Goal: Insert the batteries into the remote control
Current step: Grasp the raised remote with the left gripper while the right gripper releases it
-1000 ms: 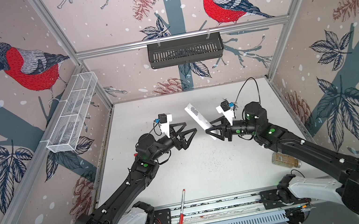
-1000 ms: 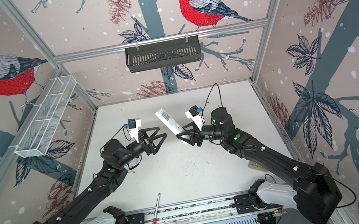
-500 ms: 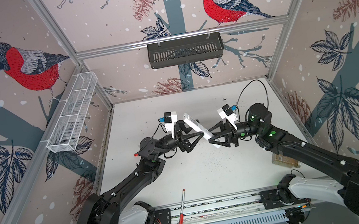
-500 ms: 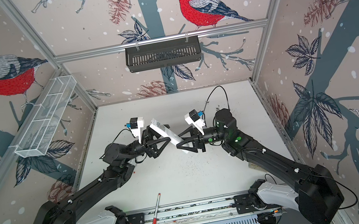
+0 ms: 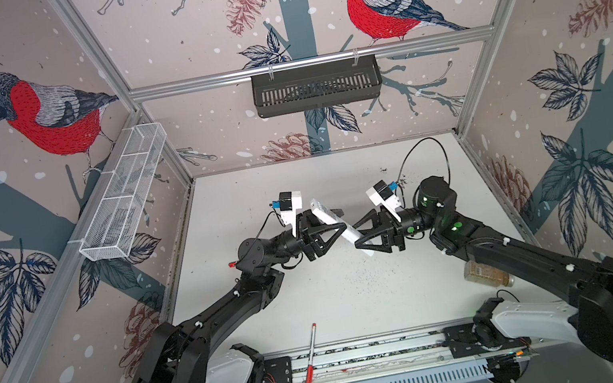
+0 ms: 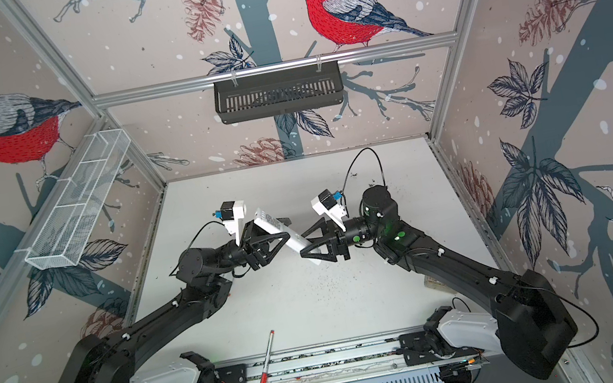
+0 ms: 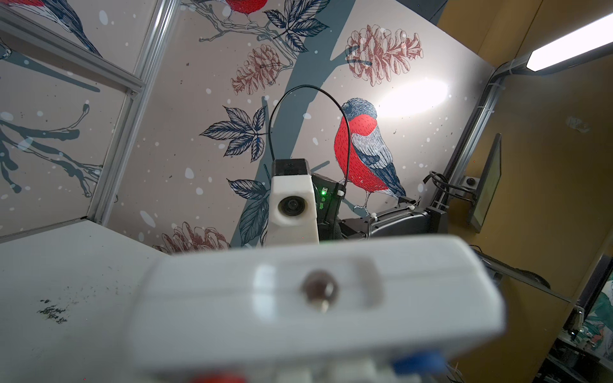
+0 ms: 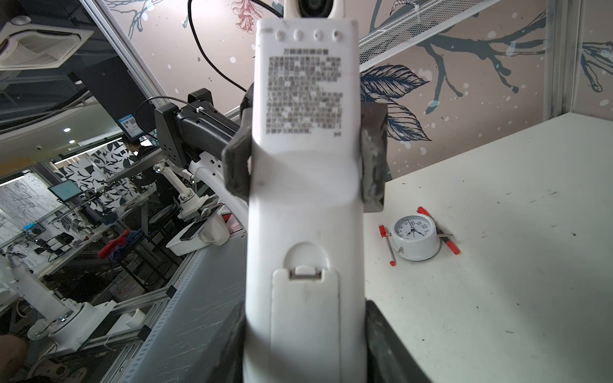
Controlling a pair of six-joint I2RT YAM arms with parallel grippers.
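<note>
Currently we have the remote control point(image 8: 305, 205) lifted clear of the table point(image 5: 336, 301), above its middle, slanting from far left to near right. The right gripper point(image 5: 360, 236) pinches the near-right end across its width, at the battery compartment. The left gripper point(image 5: 340, 219) has its pads point(image 8: 237, 162) against both long edges of the far-left half. They appear to clamp it, though the blur there does not rule out a lighter contact.

Progress: we judge the task to be at an early stage.
- Done: the remote is raised and shared between both arms, its plain back facing the right wrist camera.
- Not done: the battery cover point(image 8: 305, 308) is shut with its latch seated, and no battery is in hand.
- Remaining: open the cover, fetch and seat each battery, refit the cover.

Count:
- Remote control: one.
- Batteries: none visible in any view.
- Grippers: two, both on the remote.
- Alarm clock point(image 8: 416, 237): one, on the table.
- Red-tipped pens point(image 8: 388, 247): two beside the clock.
- Pen point(image 5: 311, 352): one at the near edge in both top views.
</note>
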